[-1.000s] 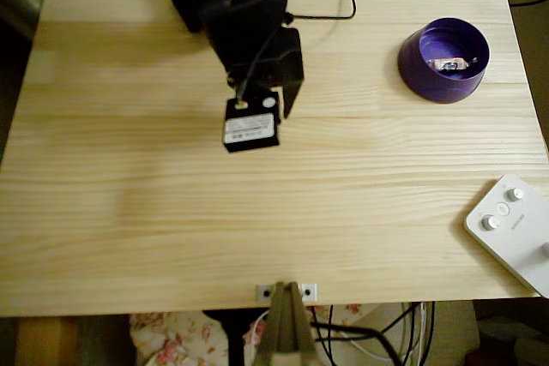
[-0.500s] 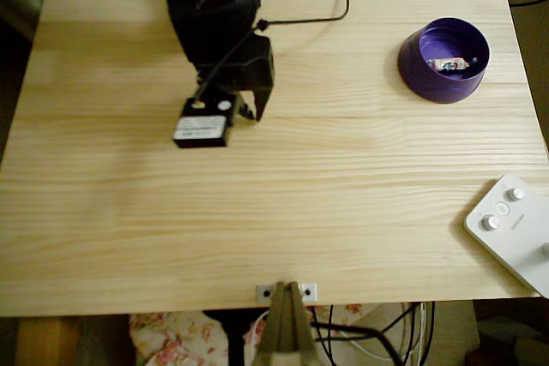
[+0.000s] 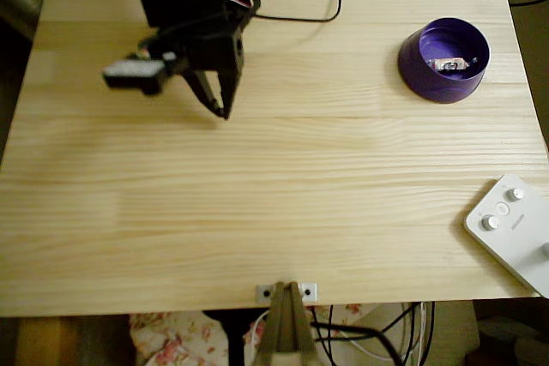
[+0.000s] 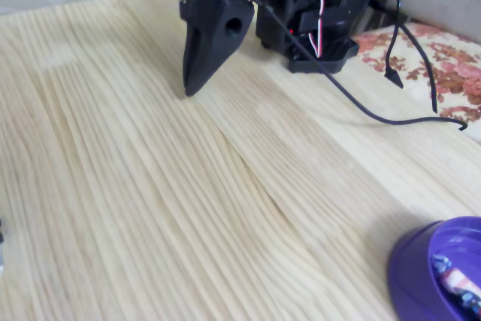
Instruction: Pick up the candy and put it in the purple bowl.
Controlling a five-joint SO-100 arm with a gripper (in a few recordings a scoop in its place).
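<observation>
1. At the tabletop's near right corner in the overhead view, a white device with round knobs (image 3: 513,231) is sitting partly off the picture's edge; I judge it has no part in my job, and its right side is cut off.
2. A small metal bracket (image 3: 286,292) is sitting at the middle of the near edge, with something narrow rising in front of it that I am not able to identify.
3. Toward the far right corner, the purple bowl (image 3: 443,59) is standing upright with the candy (image 3: 449,64) lying inside it on the violet floor, so I judge the drop is already made. In the wrist view the bowl (image 4: 421,272) is cropped at the corner and the candy (image 4: 457,282) is showing as a blurred sliver.
4. My pincer (image 3: 216,97) is hanging a little left of the tabletop's middle, well apart from the bowl, holding nothing; its tips are looking nearly together, pointing down at bare wood. In the wrist view one dark finger (image 4: 204,43) is hiding the other.
5. My black cable (image 3: 330,8) is trailing along the far edge.
</observation>
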